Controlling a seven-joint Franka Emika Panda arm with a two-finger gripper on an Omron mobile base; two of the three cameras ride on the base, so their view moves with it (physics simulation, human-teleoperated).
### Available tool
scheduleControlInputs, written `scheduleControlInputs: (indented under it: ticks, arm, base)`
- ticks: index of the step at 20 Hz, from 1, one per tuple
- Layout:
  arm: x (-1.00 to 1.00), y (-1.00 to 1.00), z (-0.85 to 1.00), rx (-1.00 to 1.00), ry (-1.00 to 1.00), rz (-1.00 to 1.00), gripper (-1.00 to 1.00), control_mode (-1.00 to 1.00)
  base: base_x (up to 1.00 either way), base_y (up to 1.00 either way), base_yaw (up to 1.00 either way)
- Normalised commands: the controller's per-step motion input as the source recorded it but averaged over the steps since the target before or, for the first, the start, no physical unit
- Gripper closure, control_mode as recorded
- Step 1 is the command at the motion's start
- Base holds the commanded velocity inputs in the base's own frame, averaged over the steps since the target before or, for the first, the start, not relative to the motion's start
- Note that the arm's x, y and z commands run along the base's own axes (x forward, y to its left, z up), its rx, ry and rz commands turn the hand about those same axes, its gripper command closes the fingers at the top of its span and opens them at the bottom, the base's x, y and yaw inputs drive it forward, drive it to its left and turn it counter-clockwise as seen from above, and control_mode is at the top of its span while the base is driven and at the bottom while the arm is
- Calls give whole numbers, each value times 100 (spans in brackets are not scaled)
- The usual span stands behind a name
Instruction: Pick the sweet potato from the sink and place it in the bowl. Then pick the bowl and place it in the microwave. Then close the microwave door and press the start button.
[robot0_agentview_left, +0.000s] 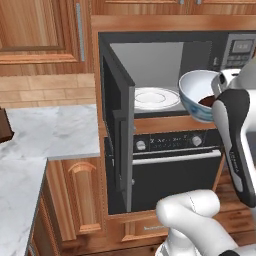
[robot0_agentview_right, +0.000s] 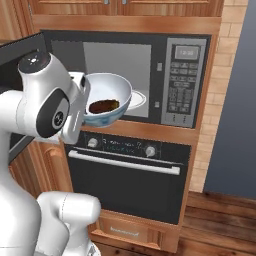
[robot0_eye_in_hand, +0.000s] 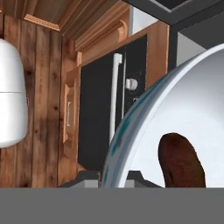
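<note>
I hold the bowl (robot0_agentview_left: 194, 90) (robot0_agentview_right: 111, 89) (robot0_eye_in_hand: 188, 105), white inside and pale blue outside, tilted in the air just in front of the open microwave (robot0_agentview_left: 150, 62) (robot0_agentview_right: 182, 82). The dark brown sweet potato (robot0_agentview_left: 206, 101) (robot0_agentview_right: 103, 106) (robot0_eye_in_hand: 181, 162) lies inside it. My gripper (robot0_agentview_left: 220, 95) (robot0_agentview_right: 86, 102) (robot0_eye_in_hand: 113, 179) is shut on the bowl's near rim. The microwave door (robot0_agentview_left: 119, 135) (robot0_agentview_right: 20, 50) stands swung wide open to the left. A white turntable plate (robot0_agentview_left: 156, 98) (robot0_agentview_right: 140, 100) sits bare inside the cavity. The sink is out of view.
A black oven (robot0_agentview_left: 175, 165) (robot0_agentview_right: 125, 180) with knobs and a horizontal bar handle sits directly under the microwave. A marble counter (robot0_agentview_left: 50, 130) runs to the left. Wood cabinets surround the opening, and wood floor (robot0_agentview_right: 220, 220) lies to the right.
</note>
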Motion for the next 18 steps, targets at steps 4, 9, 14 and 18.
scheduleControlInputs:
  ticks: [4,9,14,18]
  arm:
    - [78,51,-34,-4,0,19,100,-100]
    - [100,23,-14,0,1,5,100,-100]
    - [100,0,-1,0,0,1,100,-100]
    - [100,0,-2,0,0,0,100,-100]
  base:
    - [0,0,0]
    - [0,0,0]
    - [0,0,0]
    - [0,0,0]
